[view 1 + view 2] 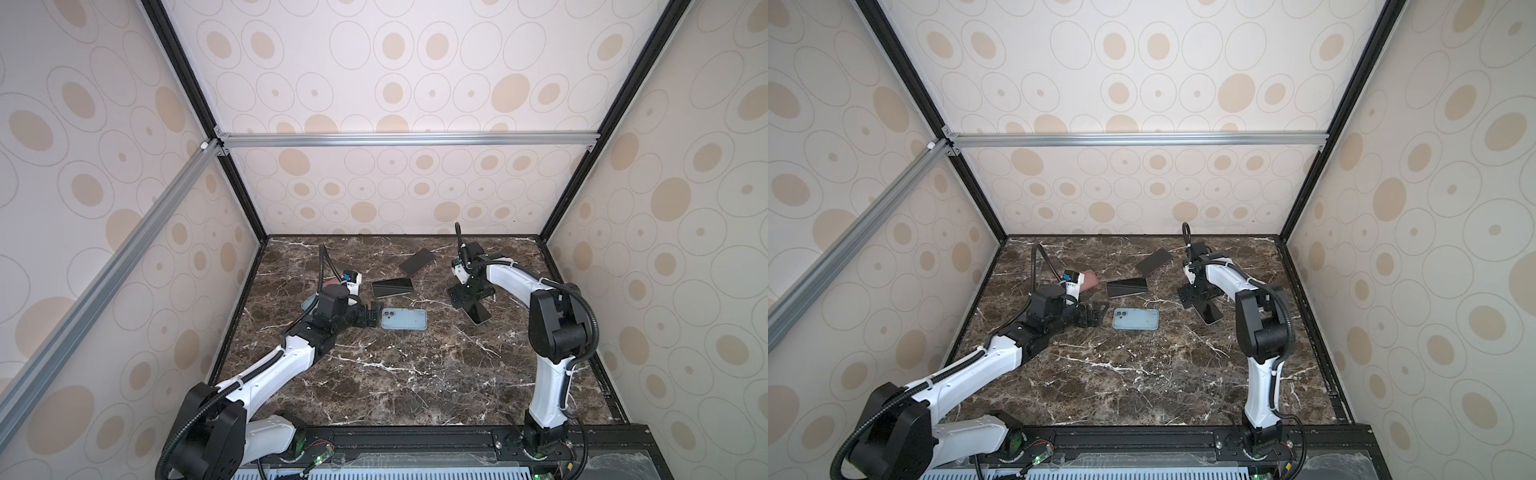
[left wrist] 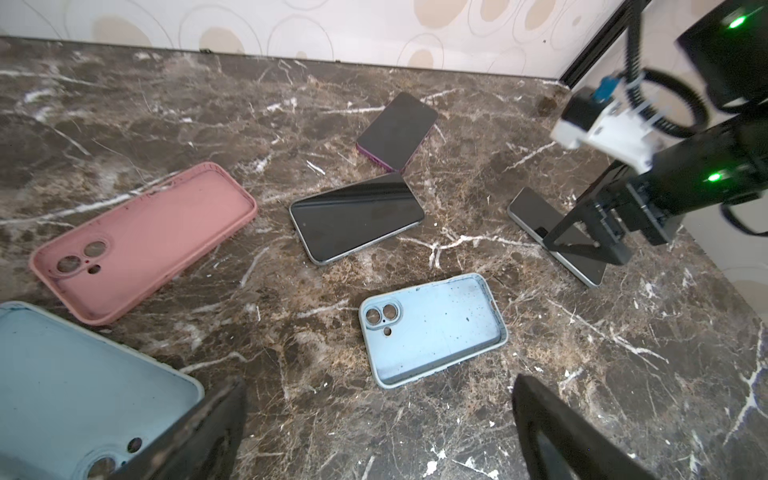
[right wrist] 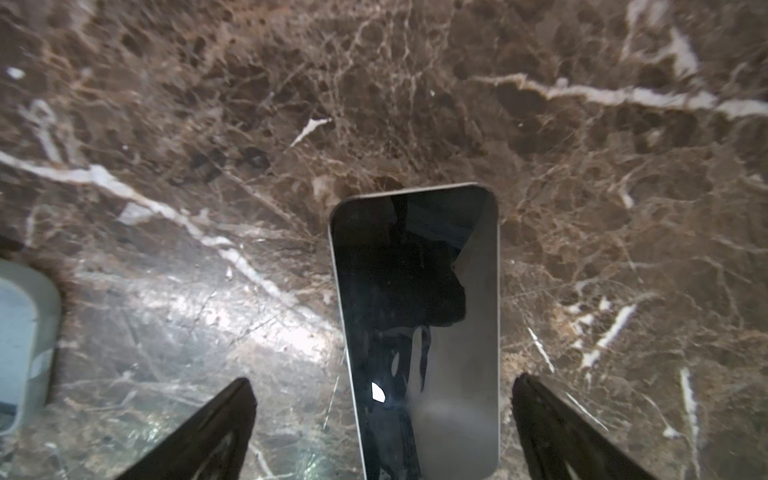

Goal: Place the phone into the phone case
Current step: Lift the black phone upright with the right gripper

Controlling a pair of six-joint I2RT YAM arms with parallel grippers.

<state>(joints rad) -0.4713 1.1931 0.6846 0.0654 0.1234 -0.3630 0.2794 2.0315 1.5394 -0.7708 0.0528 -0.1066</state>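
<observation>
An empty light blue phone case [image 1: 404,319] [image 1: 1136,319] [image 2: 434,328] lies inside up in the middle of the marble table. My left gripper [image 1: 374,318] [image 1: 1098,313] [image 2: 378,386] hovers open just off the case's camera end, with nothing between its jaws. To the right a phone [image 1: 478,313] [image 1: 1209,313] [image 3: 419,324] lies flat, dark screen up. My right gripper [image 1: 466,304] [image 1: 1196,302] [image 3: 384,380] stands open over one end of that phone. Its jaws straddle the phone's long sides without gripping.
Behind the case lie a second dark phone [image 1: 392,287] [image 2: 357,218] and a phone in a purple case [image 1: 417,262] [image 2: 397,131]. A pink case [image 2: 145,241] [image 1: 1089,280] and another pale blue case [image 2: 75,390] lie by the left arm. Walls close in the table [image 1: 415,374].
</observation>
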